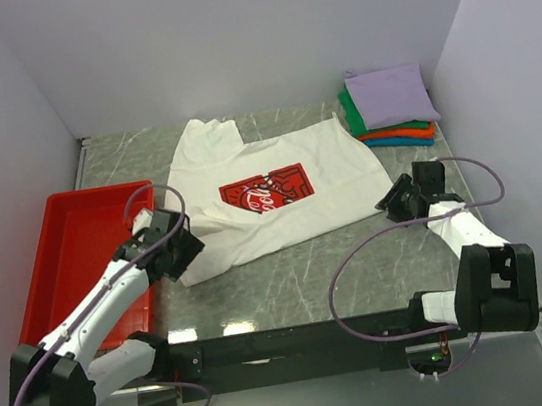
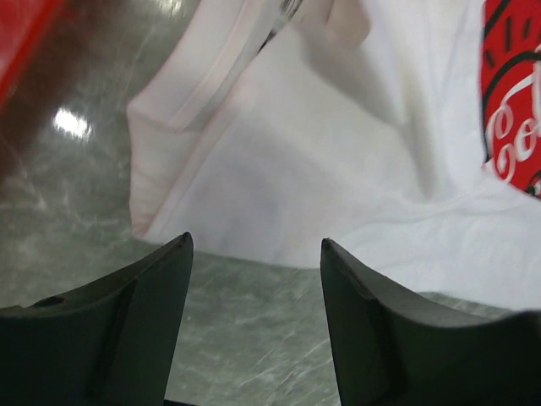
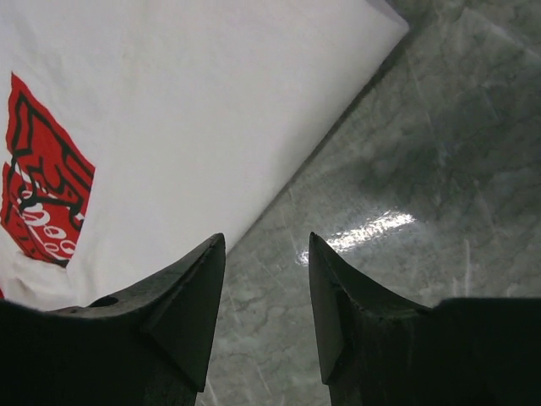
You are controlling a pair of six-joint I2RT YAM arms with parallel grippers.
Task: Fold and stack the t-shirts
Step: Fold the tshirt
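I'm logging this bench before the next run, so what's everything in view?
white t-shirt: one, white with red chest print, spread out mid-table
folded t-shirts: four, lavender on top, then green, orange, teal; stacked at the far right corner
tray: one, red, left side
table: one, grey marbled
left claw: one, black, open and empty, at the shirt's near left corner
right claw: one, black, open and empty, at the shirt's right edge
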